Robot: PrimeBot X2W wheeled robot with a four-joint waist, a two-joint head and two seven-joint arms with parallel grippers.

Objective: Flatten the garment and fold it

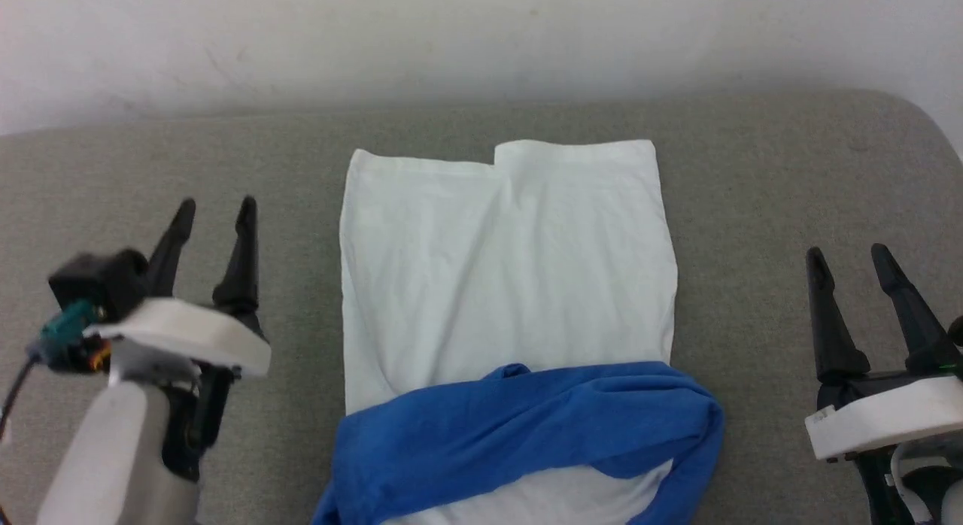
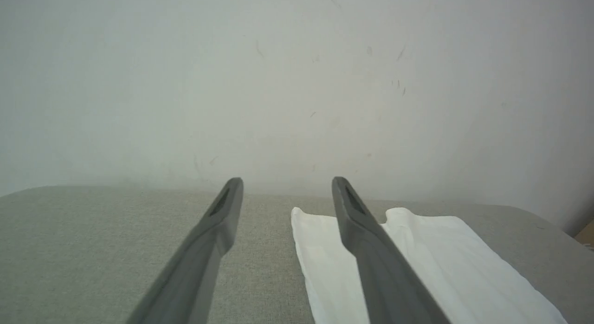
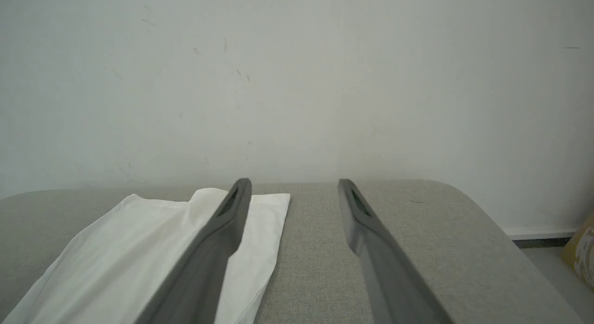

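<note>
White garment (image 1: 504,269), left end effector (image 1: 217,204) splayed, right end effector (image 1: 846,250) splayed

Wall (image 1: 481,36): was off-white and scuffed, with faint marks.
Surface (image 1: 790,171): was grey fabric, rounded at one far corner.
Floor (image 3: 543,258): was grey, below pale skirting (image 3: 533,232).

Colours, quick rundown: the garment (image 1: 504,284) is plain white on the body, no print showing, and the sleeves (image 1: 527,427) are bright blue. The worktop (image 1: 752,209) is light grey woven fabric, a bit heathered. The wall (image 1: 451,44) is off-white with faint scuff marks. The left pincer (image 1: 217,205) and right pincer (image 1: 846,253) both have black fingers on white housings. There's a teal connector (image 1: 68,326) on the left one, with a bit of orange.
</note>
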